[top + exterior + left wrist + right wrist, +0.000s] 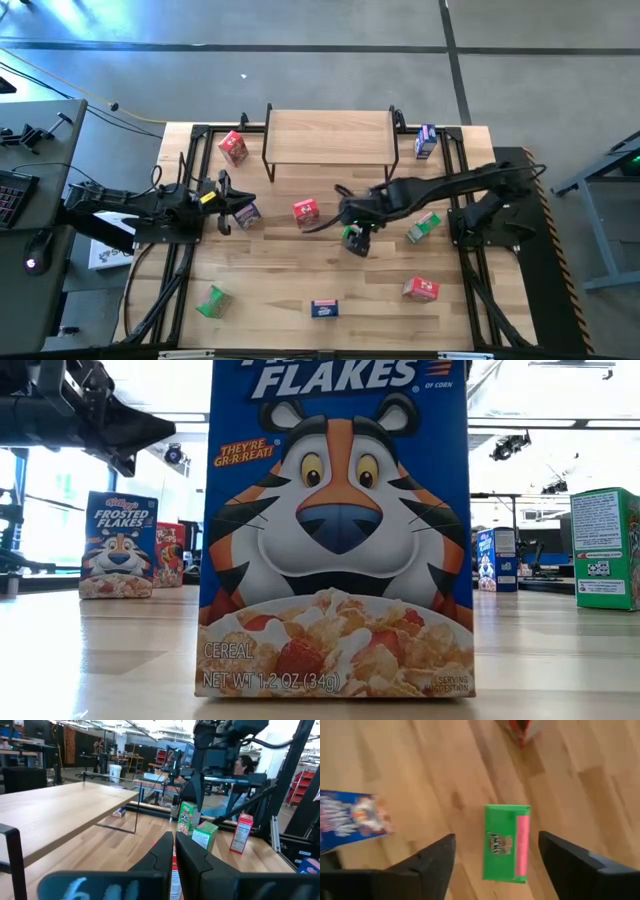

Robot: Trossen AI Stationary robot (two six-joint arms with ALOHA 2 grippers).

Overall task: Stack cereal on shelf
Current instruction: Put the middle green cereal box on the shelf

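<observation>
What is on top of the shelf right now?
Nothing shows on the shelf; its top board is bare in the high view. The floor under it is hidden there. The right gripper hangs open over a green box.

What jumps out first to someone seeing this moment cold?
The blue Frosted Flakes cardboard box fills the low view, standing right before that camera. Mid-table, the right end effector hangs open over a small green cardboard cereal box, while the light wooden shelf at the far edge holds nothing.

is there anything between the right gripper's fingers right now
No: a green cereal box lies on the table below the open fingers of the right gripper, as the right wrist view shows.
</observation>
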